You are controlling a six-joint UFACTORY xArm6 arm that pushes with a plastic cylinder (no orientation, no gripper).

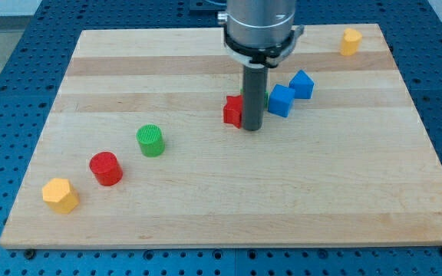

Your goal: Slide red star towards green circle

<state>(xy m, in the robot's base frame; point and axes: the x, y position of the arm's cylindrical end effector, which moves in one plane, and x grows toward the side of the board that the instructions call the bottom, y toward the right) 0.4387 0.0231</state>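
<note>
The red star [232,110] lies near the middle of the wooden board [206,207], partly hidden by my rod. My tip [252,127] rests on the board right against the star's right side. The green circle [150,140] stands well to the view's left and a little lower than the star, apart from it.
A green block peeks out behind the rod. Two blue blocks [281,100] [301,83] lie just right of the rod. A red cylinder [106,169] and a yellow block [60,195] sit lower left. Another yellow block [350,41] is at the top right corner.
</note>
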